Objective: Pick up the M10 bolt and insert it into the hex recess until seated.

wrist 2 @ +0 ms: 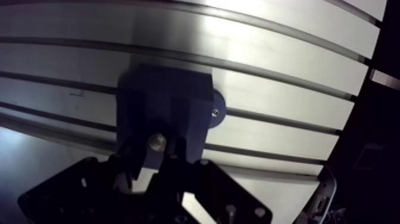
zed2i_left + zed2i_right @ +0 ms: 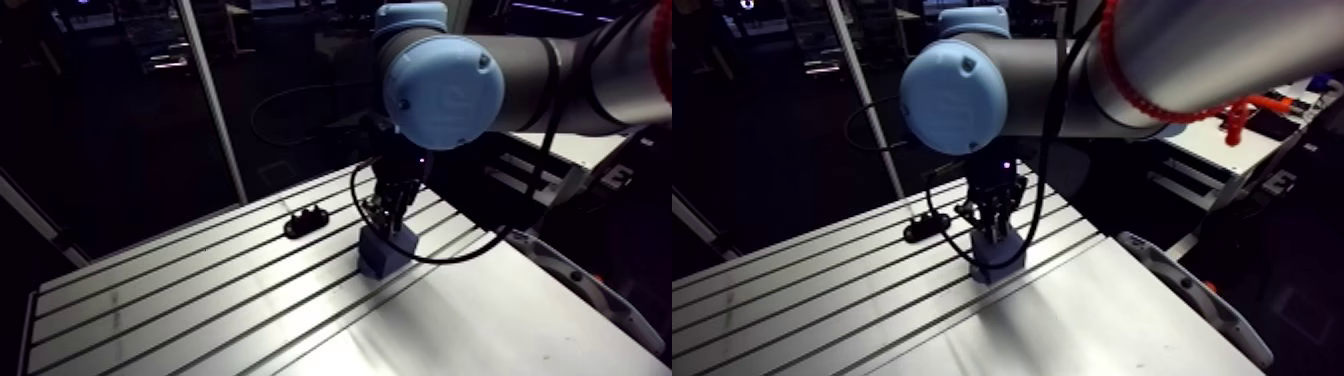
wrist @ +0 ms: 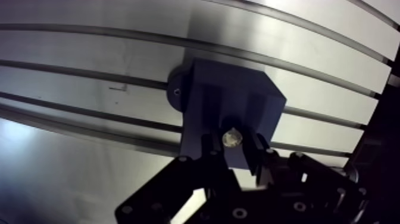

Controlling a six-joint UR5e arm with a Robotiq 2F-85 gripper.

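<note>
A dark blue block (image 3: 238, 98) stands on the slotted aluminium table (image 3: 89, 65), held by a round flange with a small screw (image 3: 177, 91). My gripper (image 3: 233, 145) hangs right over the block, shut on the M10 bolt (image 3: 232, 138). The bolt's round metal end shows between the two fingers, just above the block's top face. I cannot see the hex recess; the bolt and fingers cover that part. In the arm view the gripper (image 2: 388, 212) comes straight down onto the block (image 2: 386, 252).
A small black part (image 2: 306, 220) lies on the table behind and to the left of the block. A smooth plate (image 2: 480, 320) covers the table's near right part, and a grey rail (image 2: 590, 290) runs along its right edge.
</note>
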